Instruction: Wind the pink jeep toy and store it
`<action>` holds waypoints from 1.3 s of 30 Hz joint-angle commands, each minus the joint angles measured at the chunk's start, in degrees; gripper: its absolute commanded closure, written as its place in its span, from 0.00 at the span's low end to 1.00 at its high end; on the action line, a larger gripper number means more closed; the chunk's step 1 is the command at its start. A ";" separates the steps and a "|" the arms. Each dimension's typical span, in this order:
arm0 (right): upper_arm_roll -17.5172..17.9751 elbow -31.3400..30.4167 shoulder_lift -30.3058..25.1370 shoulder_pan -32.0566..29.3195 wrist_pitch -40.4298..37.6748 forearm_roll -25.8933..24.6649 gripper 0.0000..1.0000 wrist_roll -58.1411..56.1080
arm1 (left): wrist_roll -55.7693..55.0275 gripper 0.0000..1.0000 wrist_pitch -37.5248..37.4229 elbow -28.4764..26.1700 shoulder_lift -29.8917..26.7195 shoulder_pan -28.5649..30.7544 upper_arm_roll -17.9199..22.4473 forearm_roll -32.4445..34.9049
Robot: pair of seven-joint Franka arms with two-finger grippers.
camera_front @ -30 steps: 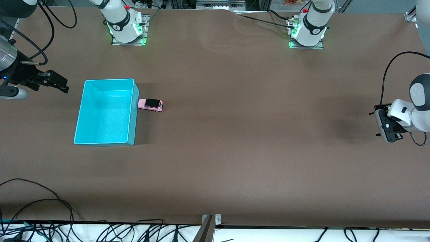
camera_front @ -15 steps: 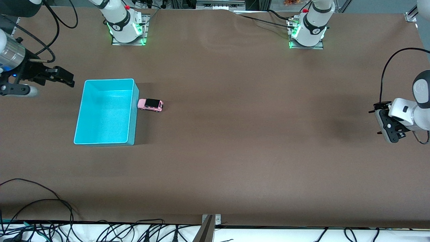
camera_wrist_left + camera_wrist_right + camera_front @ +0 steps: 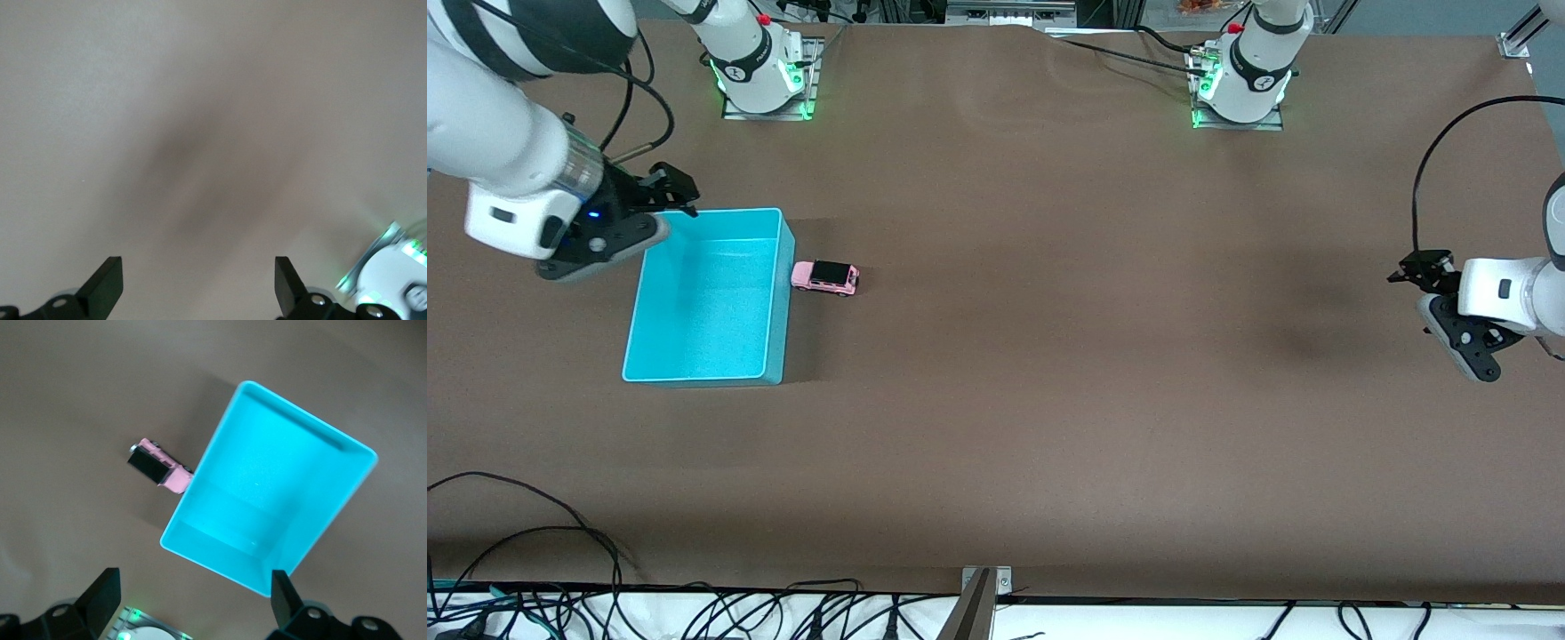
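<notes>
The pink jeep toy, light pink with a black roof, stands on the brown table right beside the turquoise bin, on the bin's side toward the left arm's end. My right gripper hangs open and empty over the bin's corner at the right arm's end of the table. My left gripper is open and empty above bare table at the left arm's end.
The bin holds nothing. The two arm bases stand with green lights along the table's edge farthest from the front camera. Cables lie along the table edge nearest that camera.
The right arm has swung in from the table's end to over the bin's corner. The left gripper has shifted slightly and turned. The jeep and bin have not moved.
</notes>
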 commanded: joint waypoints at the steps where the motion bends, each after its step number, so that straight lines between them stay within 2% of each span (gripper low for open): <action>1: 0.23 -0.38 2.75 -0.41 -0.04 4.90 0.00 -15.70 | -9.93 0.00 -2.33 0.75 -1.94 -0.10 -3.19 -1.29; 7: 0.23 -3.28 4.95 -0.41 3.03 6.23 0.00 -28.63 | -21.00 0.00 -2.94 0.75 -4.84 -0.10 -5.83 -1.29; 12: 1.01 -9.77 5.40 -0.23 9.53 7.89 0.00 -37.51 | -25.93 0.00 -4.17 0.49 -8.09 -0.37 -6.10 -1.12; 14: 2.16 -13.20 5.48 -0.23 13.22 8.25 0.00 -40.24 | -27.43 0.00 -5.49 0.04 -9.94 -2.47 -5.57 -1.03; 16: 3.30 -16.63 5.22 -0.14 17.17 8.25 0.00 -41.65 | -29.44 0.00 -6.72 -0.22 -11.43 -4.75 -4.00 -0.77; 22: 7.26 -25.68 5.31 -0.14 30.35 8.16 0.00 -45.43 | -32.44 0.00 -7.52 0.74 -13.37 -16.08 8.74 -2.69; 26: 7.61 -30.88 5.48 -0.14 38.44 8.16 0.00 -49.38 | -32.71 0.00 -4.36 0.40 -15.48 -21.28 15.87 -6.48; 30: 8.22 -34.48 5.83 0.12 43.80 8.08 0.00 -50.53 | -35.50 0.00 -3.65 -0.39 -17.67 -22.69 16.67 -5.69; 34: 8.31 -39.22 6.19 0.38 51.54 7.90 0.00 -50.62 | -44.73 0.00 -2.95 -2.06 -20.40 -22.95 16.58 -5.25; 39: 8.31 -40.38 9.08 1.61 56.64 7.90 0.00 -50.62 | -47.38 0.00 -1.11 -4.60 -23.56 -23.57 16.40 -5.25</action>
